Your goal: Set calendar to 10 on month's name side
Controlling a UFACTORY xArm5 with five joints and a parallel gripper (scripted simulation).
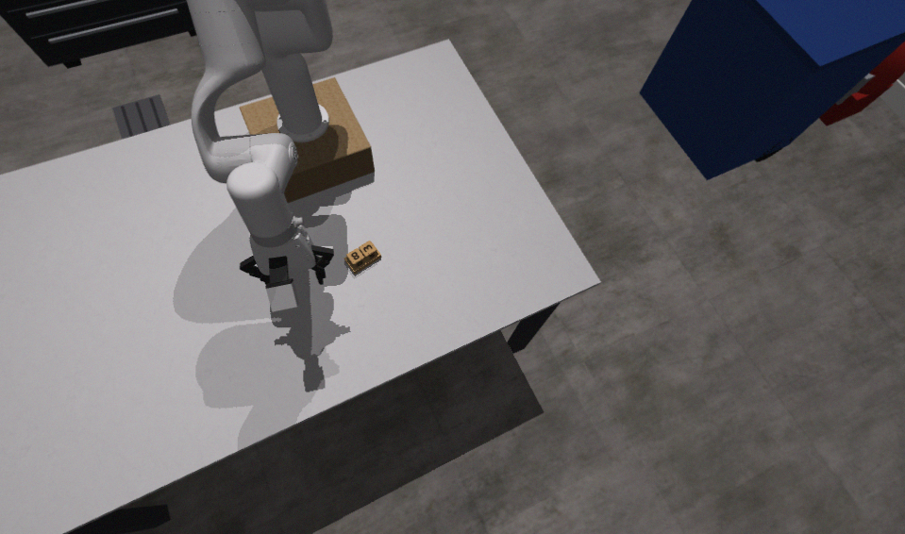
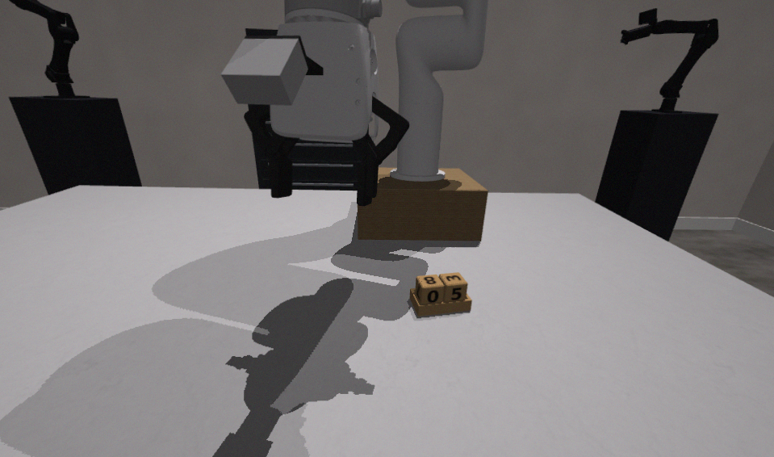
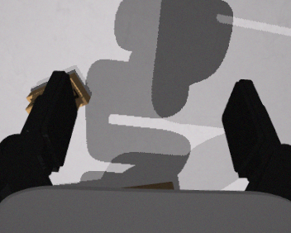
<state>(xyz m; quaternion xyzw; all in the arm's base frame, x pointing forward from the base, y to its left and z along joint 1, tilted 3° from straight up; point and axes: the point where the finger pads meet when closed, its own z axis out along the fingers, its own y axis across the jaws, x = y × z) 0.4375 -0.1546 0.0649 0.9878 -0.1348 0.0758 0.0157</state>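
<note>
A small wooden tray (image 1: 368,263) (image 2: 443,308) stands flat on the table. Two wooden cubes sit in it side by side. In the exterior view the left cube (image 1: 355,256) (image 2: 429,291) shows 0 in front and 8 on top; the right cube (image 1: 369,250) (image 2: 455,288) shows 5 in front and a sideways 3-like digit on top. I see no month's name on the tray's side facing that camera; its far side is hidden. My gripper (image 2: 323,196) (image 3: 151,94) is open and empty, high above the table, left of the tray in the top view. In the wrist view one finger partly covers the tray and cubes.
The arm's base stands on a wooden block (image 1: 328,174) (image 2: 423,215) behind the tray. The white table (image 1: 468,219) (image 2: 576,341) has its right edge beyond the tray. The arm's shadow falls across the table to the left of the tray.
</note>
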